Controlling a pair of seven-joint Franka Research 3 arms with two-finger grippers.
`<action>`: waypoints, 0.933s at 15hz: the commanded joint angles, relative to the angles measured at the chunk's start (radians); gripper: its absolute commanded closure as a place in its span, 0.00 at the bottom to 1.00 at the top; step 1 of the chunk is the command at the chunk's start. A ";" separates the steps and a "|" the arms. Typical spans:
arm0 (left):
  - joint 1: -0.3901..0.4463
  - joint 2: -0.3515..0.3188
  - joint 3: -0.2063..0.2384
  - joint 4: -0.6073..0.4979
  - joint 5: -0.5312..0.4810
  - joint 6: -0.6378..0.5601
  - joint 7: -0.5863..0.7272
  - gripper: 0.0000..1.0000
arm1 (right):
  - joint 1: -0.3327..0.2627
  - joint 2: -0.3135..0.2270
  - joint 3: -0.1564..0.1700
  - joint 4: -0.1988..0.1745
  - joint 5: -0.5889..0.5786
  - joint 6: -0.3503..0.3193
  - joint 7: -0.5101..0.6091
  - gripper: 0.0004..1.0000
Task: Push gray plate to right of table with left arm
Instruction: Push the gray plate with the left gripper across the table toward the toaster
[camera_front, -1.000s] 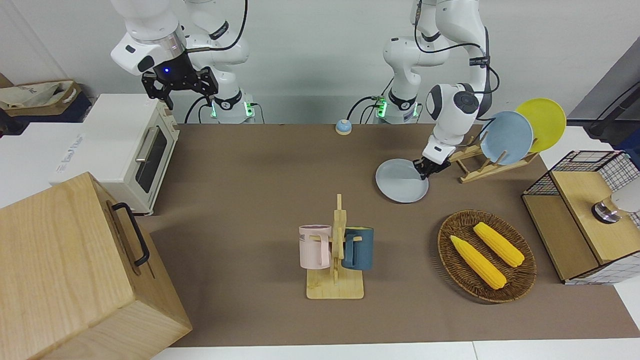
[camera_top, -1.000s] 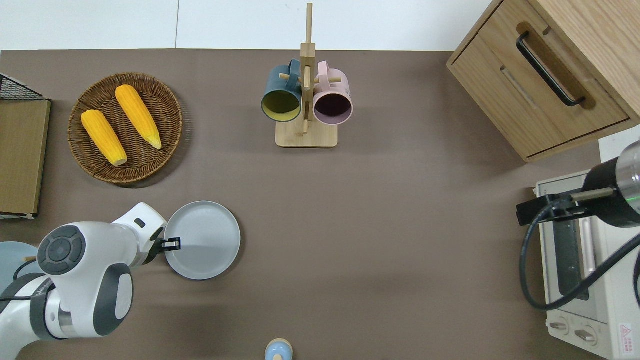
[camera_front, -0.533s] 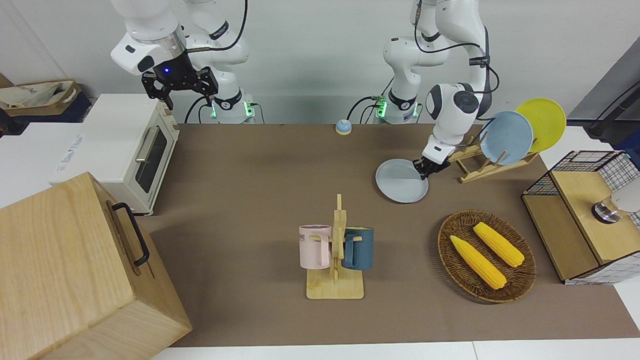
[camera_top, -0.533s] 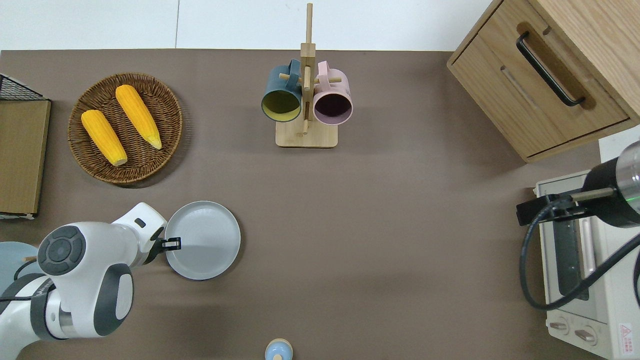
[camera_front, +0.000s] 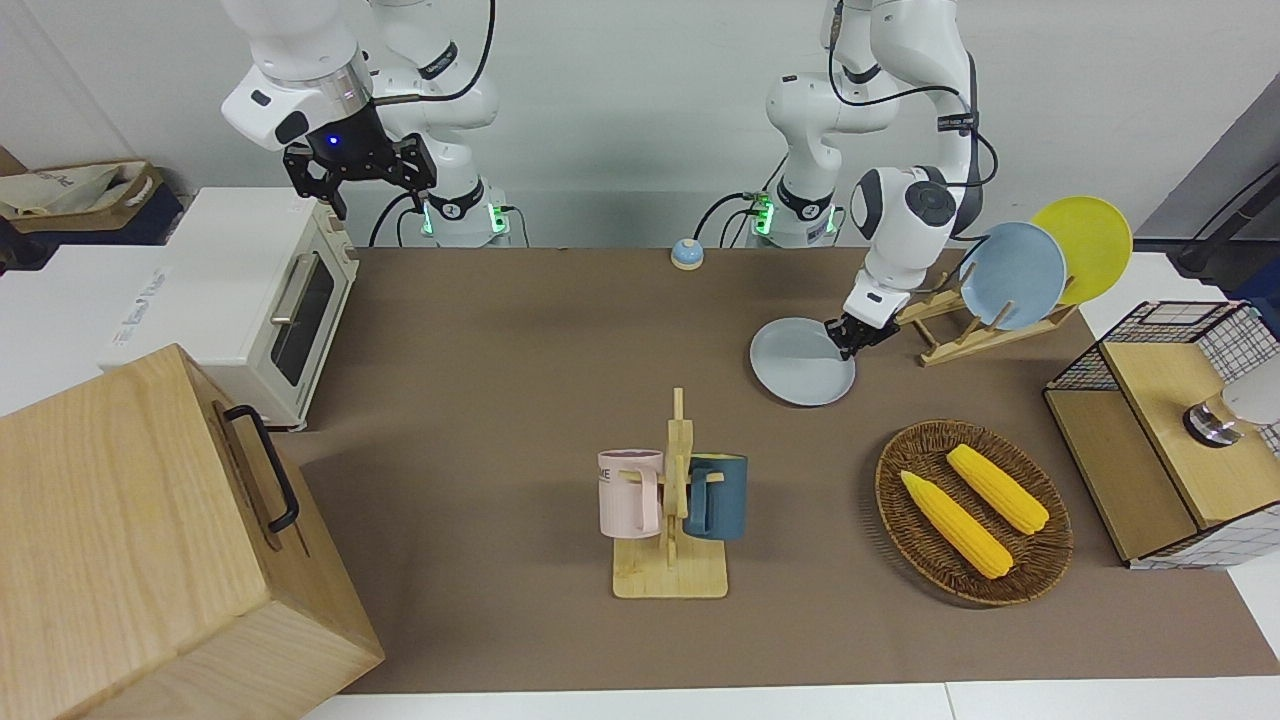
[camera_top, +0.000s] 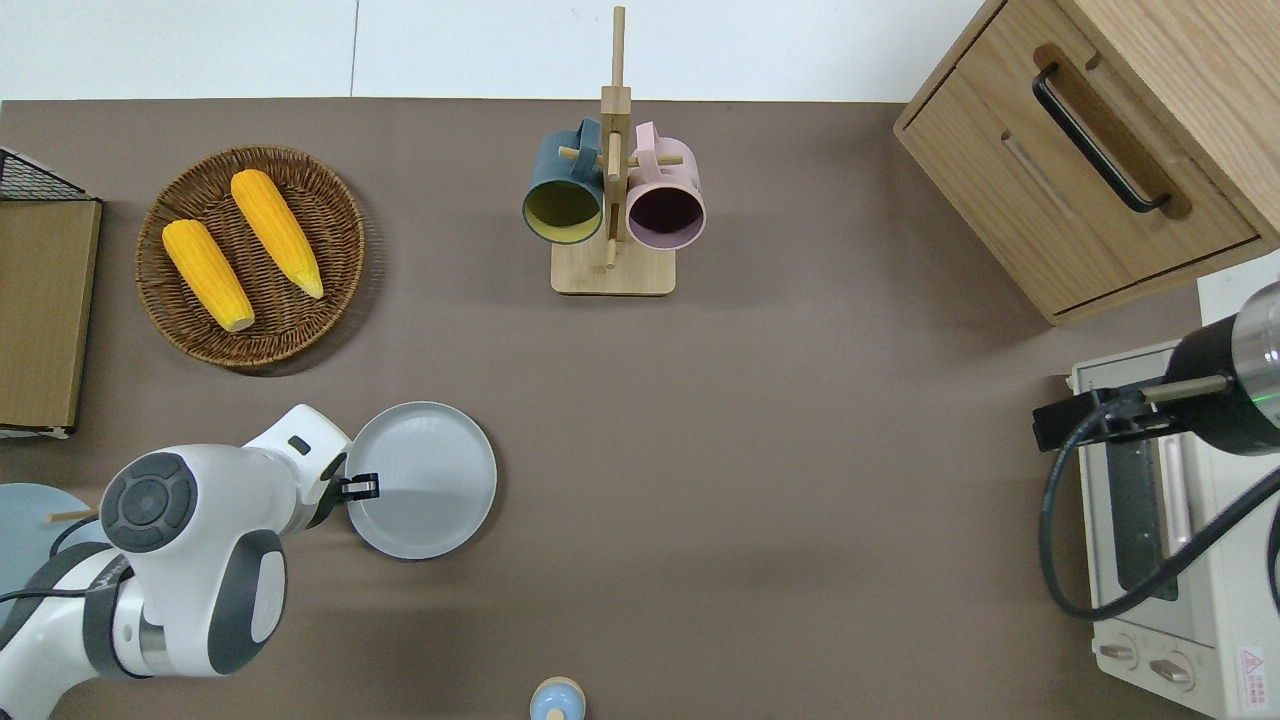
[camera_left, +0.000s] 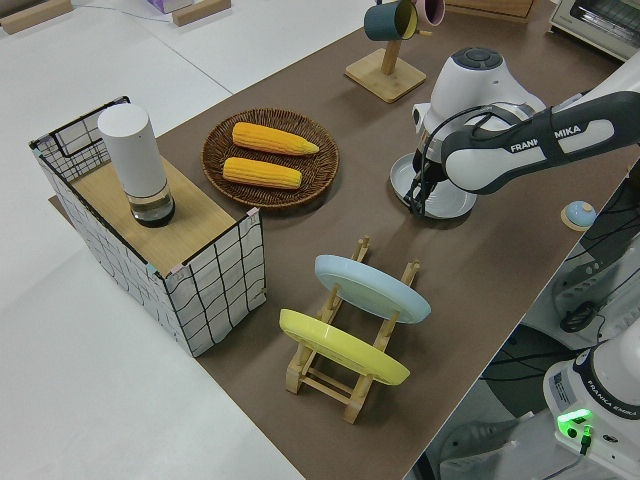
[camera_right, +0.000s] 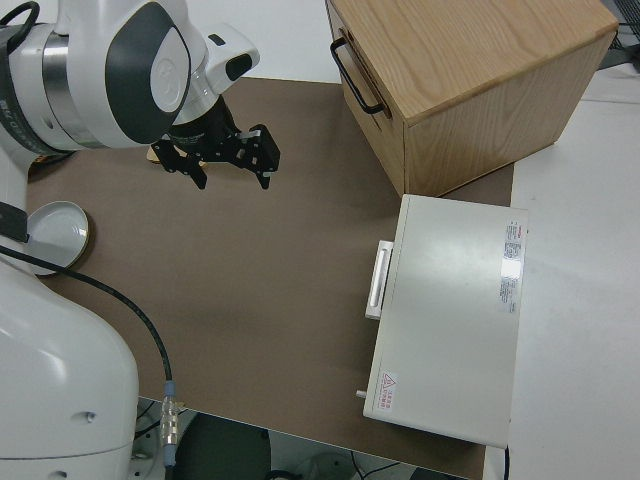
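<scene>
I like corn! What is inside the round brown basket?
Two yellow corn cobs lie side by side in the wicker basket. The basket weave directly beneath them is covered.

Two glossy white jointed arms with dark gray joint caps and black cables; small black claws. "FRANKA" lettering marks one forearm; green lights glow at bases.

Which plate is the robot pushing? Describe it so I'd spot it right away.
Find the wooden rack holding two upright plates at the left arm's end of the table. Just beside it, toward the table's middle, the gray plate lies flat on the mat with the left gripper at its rim. It is duller than the racked light-blue plate and yellow plate.
</scene>
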 joint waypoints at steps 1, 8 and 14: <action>-0.072 0.016 0.006 -0.024 -0.019 0.040 -0.072 1.00 | -0.019 -0.002 0.016 0.009 0.004 -0.016 0.012 0.02; -0.164 0.019 0.006 -0.023 -0.034 0.051 -0.164 1.00 | -0.020 -0.002 0.016 0.009 0.004 -0.016 0.012 0.02; -0.248 0.033 0.006 -0.014 -0.046 0.069 -0.252 1.00 | -0.020 -0.002 0.016 0.009 0.004 -0.016 0.012 0.02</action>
